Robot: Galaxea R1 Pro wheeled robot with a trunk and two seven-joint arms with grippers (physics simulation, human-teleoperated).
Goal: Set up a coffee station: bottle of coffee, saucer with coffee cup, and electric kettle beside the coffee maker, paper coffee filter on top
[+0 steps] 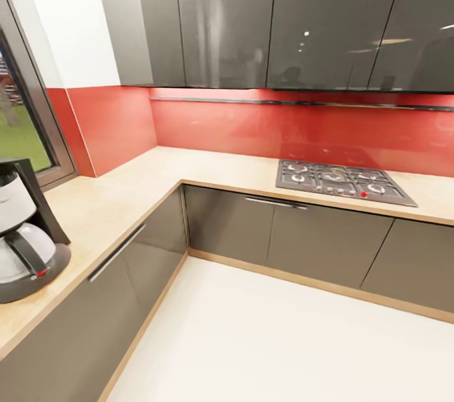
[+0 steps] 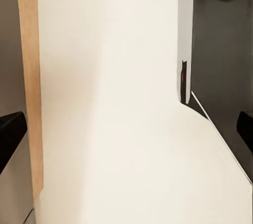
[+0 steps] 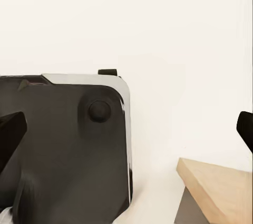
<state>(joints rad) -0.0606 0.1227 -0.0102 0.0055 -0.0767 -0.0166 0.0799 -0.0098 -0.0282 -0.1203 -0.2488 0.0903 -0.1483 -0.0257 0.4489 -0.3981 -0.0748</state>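
**Still in transit: coffee maker off at nine o'clock, nothing in either set of jaws**

Only one task item in sight from the head view: coffee maker (image 1: 25, 231), upright on the desk (image 1: 120, 194) at about nine o'clock, nearer the left arm by my judgement. Hob (image 1: 343, 181) at about two o'clock, well apart from it. No bottle, filter, saucer, cup or kettle visible on the stretch of desk between.

Left gripper (image 2: 126, 129) aimed down at pale floor (image 2: 132, 155), jaws spread wide, holding nothing. Right gripper (image 3: 126, 126) likewise wide apart and empty, above the robot's dark base (image 3: 63, 145).

Likely next: turning away to find the shelf.
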